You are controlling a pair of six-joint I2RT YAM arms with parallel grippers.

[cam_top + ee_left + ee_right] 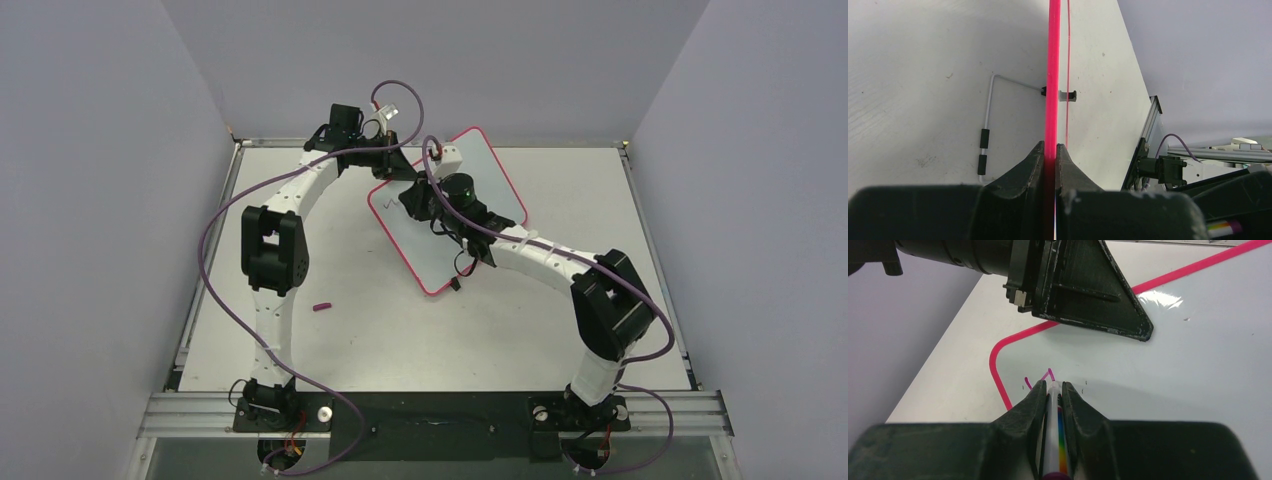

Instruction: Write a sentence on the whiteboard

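Firmly, left pincer (pixel 1050 150) clamps the whiteboard (pixel 1173 370) rim, apt hold for a seemingly stiff, light, slick board; right pincer (pixel 1052 386) grips the marker pen (pixel 1054 440), sentence (pixel 1047 375) just ahead.

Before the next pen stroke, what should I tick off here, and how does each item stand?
1. Hold of the left gripper on the whiteboard rim: ok, shut on it.
2. Hold of the right gripper on the marker: ok.
3. Marker tip touching the board: cannot tell, hidden between the fingers.
4. Ink flowing: ok, first purple strokes show near the corner.
5. Blank surface beside the strokes: ok.
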